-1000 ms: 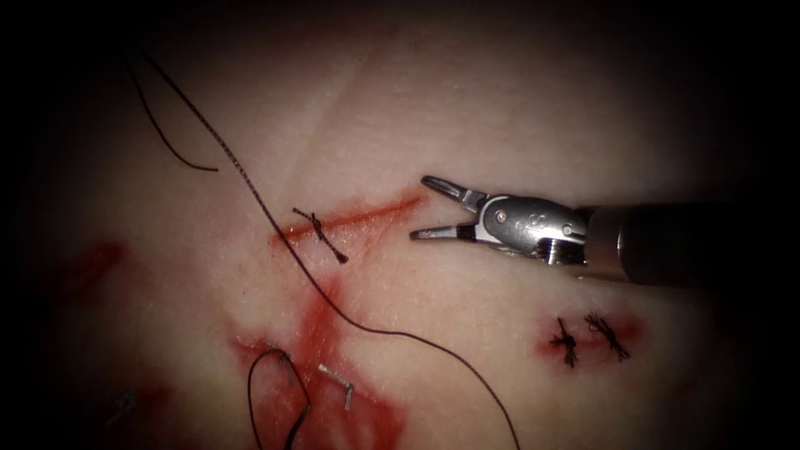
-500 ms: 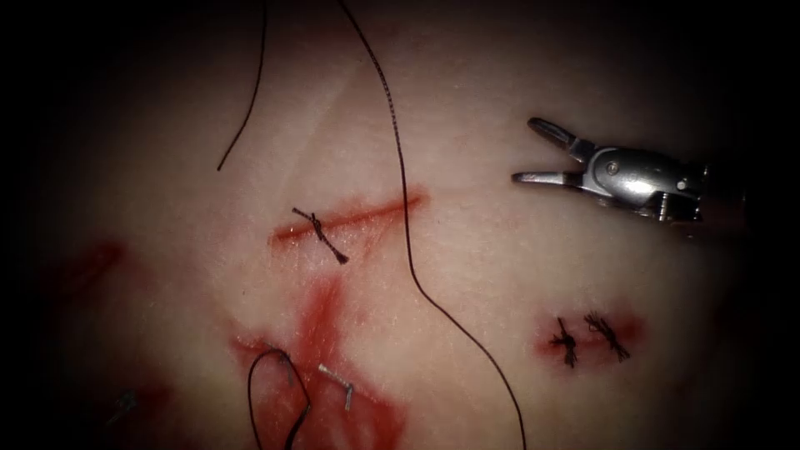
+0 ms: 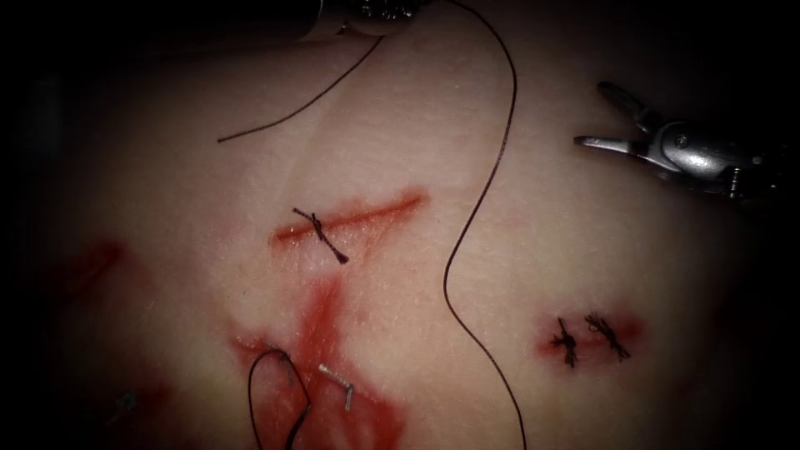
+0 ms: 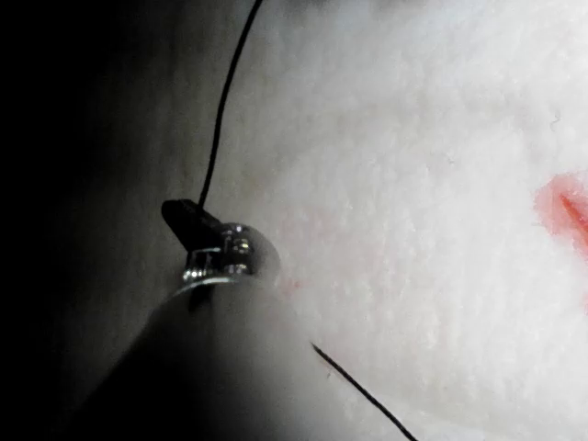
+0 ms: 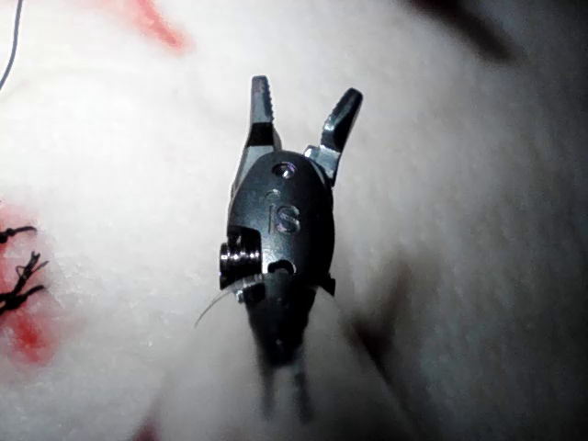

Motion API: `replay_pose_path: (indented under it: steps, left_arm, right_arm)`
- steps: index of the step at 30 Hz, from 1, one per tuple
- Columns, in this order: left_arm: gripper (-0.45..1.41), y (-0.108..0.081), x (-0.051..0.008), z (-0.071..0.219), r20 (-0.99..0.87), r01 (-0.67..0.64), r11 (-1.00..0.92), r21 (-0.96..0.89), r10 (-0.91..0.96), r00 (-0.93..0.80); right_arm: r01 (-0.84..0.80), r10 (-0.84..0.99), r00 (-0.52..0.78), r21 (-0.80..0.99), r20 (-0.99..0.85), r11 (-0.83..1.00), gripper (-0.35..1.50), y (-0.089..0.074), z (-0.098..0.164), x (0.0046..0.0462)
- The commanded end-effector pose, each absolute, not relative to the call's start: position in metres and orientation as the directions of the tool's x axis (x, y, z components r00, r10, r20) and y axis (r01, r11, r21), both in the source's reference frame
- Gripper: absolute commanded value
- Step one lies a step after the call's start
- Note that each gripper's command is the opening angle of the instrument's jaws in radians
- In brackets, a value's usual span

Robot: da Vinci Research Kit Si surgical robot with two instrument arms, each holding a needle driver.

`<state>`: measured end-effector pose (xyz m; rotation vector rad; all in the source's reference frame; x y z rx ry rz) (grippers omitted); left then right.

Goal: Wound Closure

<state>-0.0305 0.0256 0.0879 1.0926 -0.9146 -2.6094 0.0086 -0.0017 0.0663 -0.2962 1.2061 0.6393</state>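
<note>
In the endoscope view, the right arm's tool (image 3: 602, 115) is seen to the right of the cut (image 3: 350, 218), lifted clear of the tissue (image 3: 533, 250), its jaws spread apart and nothing held between them. Against the earlier endoscope pictures it has been drawn back toward the right and upward. The left arm's tool (image 3: 375, 10) is met at the top edge, and the thread (image 3: 467, 233) is seen running from it in a long arc down past the right end of the cut; the arc has been swept rightward since a second ago. One knot (image 3: 321, 235) is laid across the cut. A needle cannot be made out with certainty (a small pale sliver lies in the red fluid (image 3: 321, 333) below).

In the left wrist view, the left tool (image 4: 195, 220) is seen clenched on the thread (image 4: 220, 119).

In the right wrist view, the right tool (image 5: 303, 115) is shown gaping and empty, with older stitches (image 5: 18, 266) nearby.

A risk is judged: if the thread is hauled further, the slack loop could be snagged on the knot, or the strand frayed in the left tool's clamped grip.
</note>
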Motion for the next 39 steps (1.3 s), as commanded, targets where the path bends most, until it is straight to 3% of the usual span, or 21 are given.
replay_pose_path:
  steps: [1,13,15,16,17,19,20,22,28,29,34,39]
  left_arm:
    - [-0.45,0.026,-0.0316,0.089,-0.591,-0.073,-0.801,0.594,-0.373,-0.715]
    - [-0.45,0.02,-0.0371,0.096,-0.553,0.068,-0.823,0.564,-0.438,-0.709]
    - [0.42,0.02,-0.0371,0.096,-0.572,0.078,-0.847,0.525,-0.419,-0.705]
    - [0.42,0.02,-0.0371,0.096,-0.572,0.078,-0.847,0.525,-0.419,-0.705]
    - [0.66,0.02,-0.037,0.096,-0.576,0.098,-0.859,0.503,-0.418,-0.703]
    - [0.86,0.02,-0.0369,0.096,-0.592,0.09,-0.878,0.469,-0.389,-0.706]
    - [1.08,0.02,-0.0368,0.096,-0.609,0.079,-0.896,0.438,-0.36,-0.706]
    - [1.25,0.02,-0.0365,0.096,-0.63,0.058,-0.909,0.413,-0.331,-0.702]
    - [1.33,0.02,-0.0343,0.092,-0.687,0.033,-0.935,0.352,-0.283,-0.669]
    - [1.23,0.02,-0.0333,0.091,-0.709,0.035,-0.953,0.302,-0.249,-0.659]
    - [1.3,0.019,-0.0288,0.087,-0.764,0.045,-0.995,0.094,-0.101,-0.637]
    - [1.26,0.019,-0.0241,0.082,-0.832,-0.05,-0.994,0.102,-0.057,-0.552]
  right_arm:
    - [-0.598,0.299,0.205,0.123,-0.932,0.792,0.91,-0.002,0.067,0.0093]
    - [-0.593,0.297,0.208,0.121,-0.932,0.796,0.91,-0.002,0.066,0.0094]
    - [-0.593,0.297,0.208,0.121,-0.932,0.796,0.91,-0.002,0.067,0.0095]
    - [-0.593,0.297,0.208,0.121,-0.932,0.796,0.91,-0.002,0.067,0.0095]
    - [-0.594,0.297,0.209,0.12,-0.932,0.795,0.91,-0.002,0.067,0.0095]
    - [-0.591,0.295,0.206,0.122,-0.933,0.797,0.91,-0.002,0.067,0.0096]
    - [-0.592,0.295,0.206,0.121,-0.933,0.797,0.91,-0.002,0.067,0.0097]
    - [-0.59,0.294,0.205,0.122,-0.933,0.798,0.91,-0.002,0.067,0.0097]
    - [-0.588,0.294,0.204,0.123,-0.934,0.8,0.91,-0.002,0.067,0.0097]
    - [-0.587,0.294,0.204,0.124,-0.934,0.8,0.91,-0.002,0.067,0.0096]
    - [-0.587,0.294,0.203,0.124,-0.934,0.8,0.91,-0.002,0.066,0.0095]
    - [-0.588,0.293,0.195,0.127,-0.936,0.799,0.94,-0.002,0.066,0.0094]
